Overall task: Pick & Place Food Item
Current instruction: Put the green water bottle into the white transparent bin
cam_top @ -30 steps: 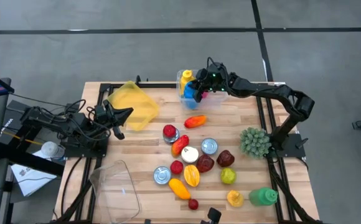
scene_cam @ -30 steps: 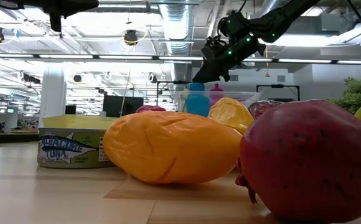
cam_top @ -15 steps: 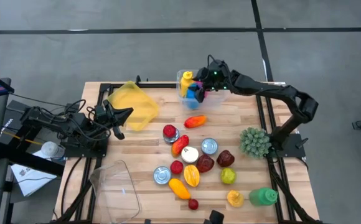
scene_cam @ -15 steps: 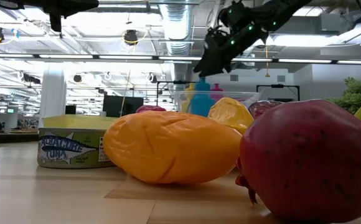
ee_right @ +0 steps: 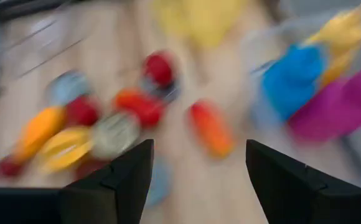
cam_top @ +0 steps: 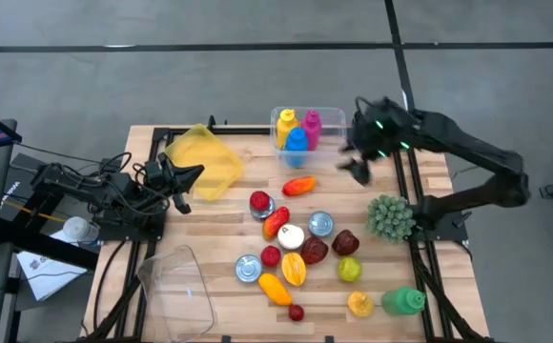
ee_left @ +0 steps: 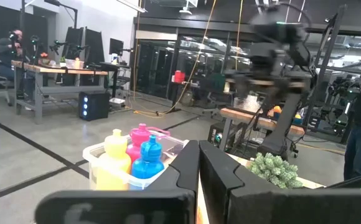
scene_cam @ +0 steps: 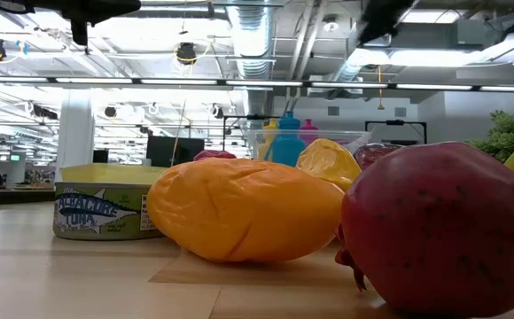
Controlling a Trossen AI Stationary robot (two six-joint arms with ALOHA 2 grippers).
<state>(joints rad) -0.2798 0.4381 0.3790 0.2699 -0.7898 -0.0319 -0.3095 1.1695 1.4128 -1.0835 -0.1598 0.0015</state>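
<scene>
right, i see the right gripper (cam_top: 360, 163) upper right of centre in the high view, fingers spread and empty, beside the clear bin (cam_top: 335, 119). the blue bottle (cam_top: 296, 141) stands inside it (with yellow and pink bottles). my left gripper (cam_top: 183, 188) waits closed at mid-left by the yellow lid (cam_top: 203, 160).
</scene>
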